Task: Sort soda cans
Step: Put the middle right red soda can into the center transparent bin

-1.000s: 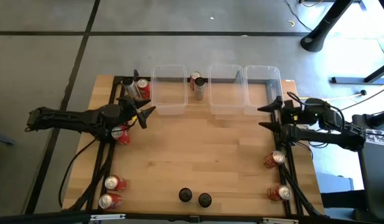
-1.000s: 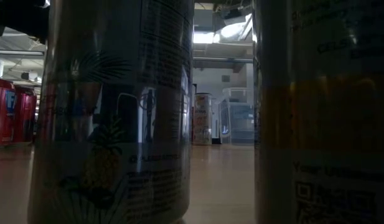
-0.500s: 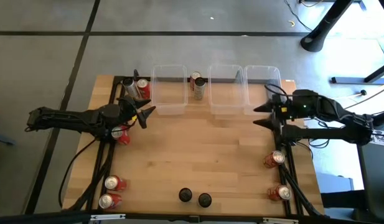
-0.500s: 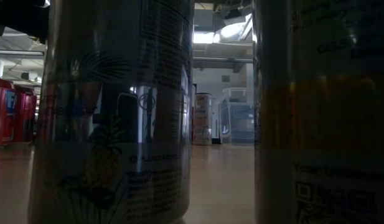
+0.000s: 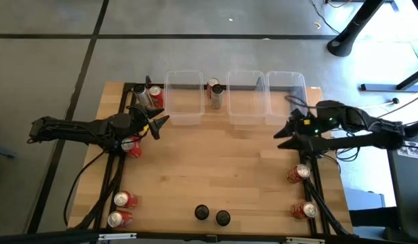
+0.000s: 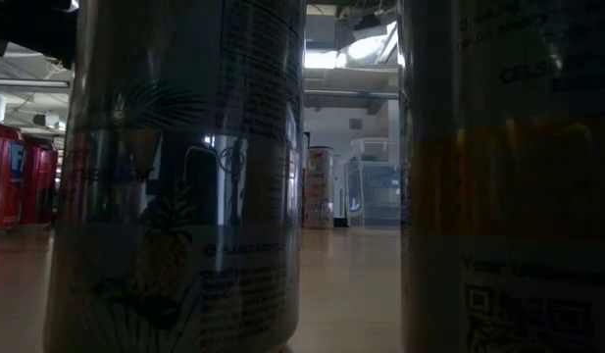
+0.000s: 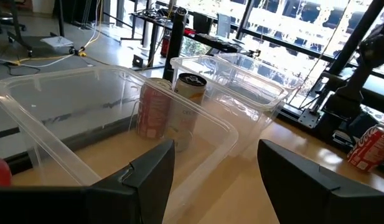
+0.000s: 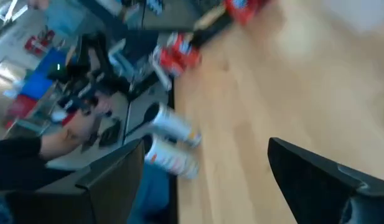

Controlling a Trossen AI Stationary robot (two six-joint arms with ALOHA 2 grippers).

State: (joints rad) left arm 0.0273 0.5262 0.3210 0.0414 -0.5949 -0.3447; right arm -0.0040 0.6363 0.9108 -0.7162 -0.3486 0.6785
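Soda cans stand upright across the table in the high view. Red ones are at the far left corner (image 5: 154,95), under my left arm (image 5: 132,146), at the near left (image 5: 122,199) and on the right (image 5: 299,173). Two dark-topped cans (image 5: 202,213) are at the near edge, and two more (image 5: 214,91) stand between clear bins. My left gripper (image 5: 162,127) is open just before the left bin (image 5: 183,102); the left wrist view (image 7: 216,174) looks through the bin wall at those two cans (image 7: 190,93). My right gripper (image 5: 281,127) is open before the right bin (image 5: 287,95), above bare table.
Three clear plastic bins line the far edge; the middle one (image 5: 246,95) sits between the other two. A black frame (image 5: 120,176) runs along both table sides. In the low view two cans (image 6: 175,176) stand right before the lens. The table's middle is bare wood (image 5: 222,163).
My right gripper has swung a little toward the table's left and near edge and turned about its wrist, staying open; its wrist view is blurred. My left arm and all cans have kept still.
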